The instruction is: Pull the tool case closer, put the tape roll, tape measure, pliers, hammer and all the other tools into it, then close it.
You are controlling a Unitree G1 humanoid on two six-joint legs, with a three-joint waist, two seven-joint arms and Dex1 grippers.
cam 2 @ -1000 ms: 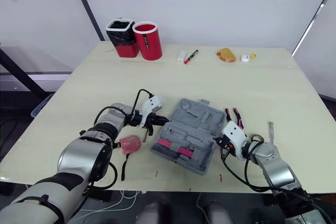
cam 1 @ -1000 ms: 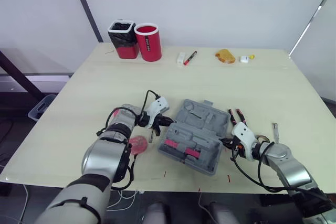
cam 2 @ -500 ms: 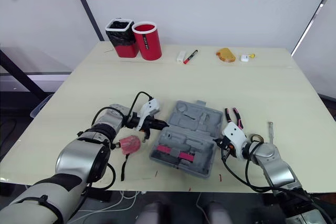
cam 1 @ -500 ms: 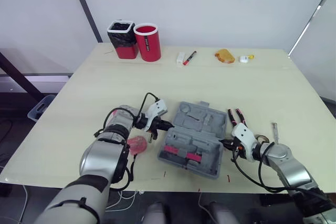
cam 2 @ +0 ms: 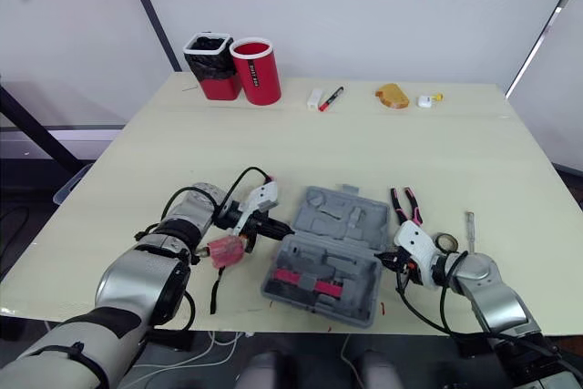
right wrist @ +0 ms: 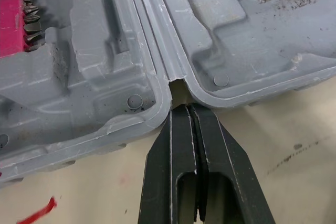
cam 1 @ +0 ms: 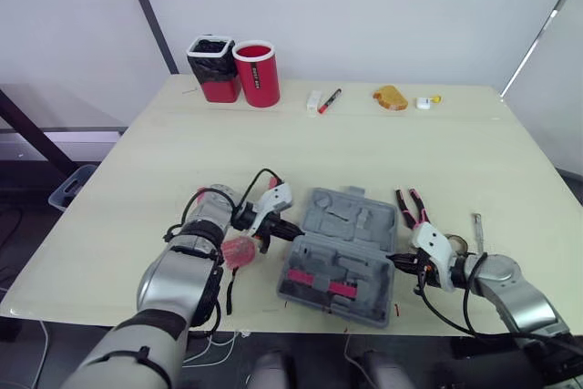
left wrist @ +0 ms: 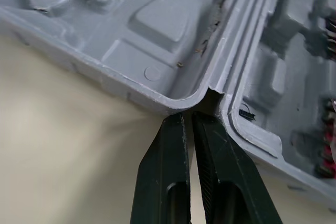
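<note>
Where the pale desk (cam 1: pixel 455 143) meets a plain white wall (cam 1: pixel 383 6), far beyond the left end effector (cam 1: pixel 293 231), a red cup (cam 1: pixel 258 73) bears dark lettering too small to read, just beside a black-lined bin (cam 1: pixel 212 68). The open grey case (cam 1: pixel 351 225) lies between that end effector and the right end effector (cam 1: pixel 394 259), near the desk's front edge. Each has its fingers pressed together, with the tips at the hinge notch on its own end of the case.
</note>
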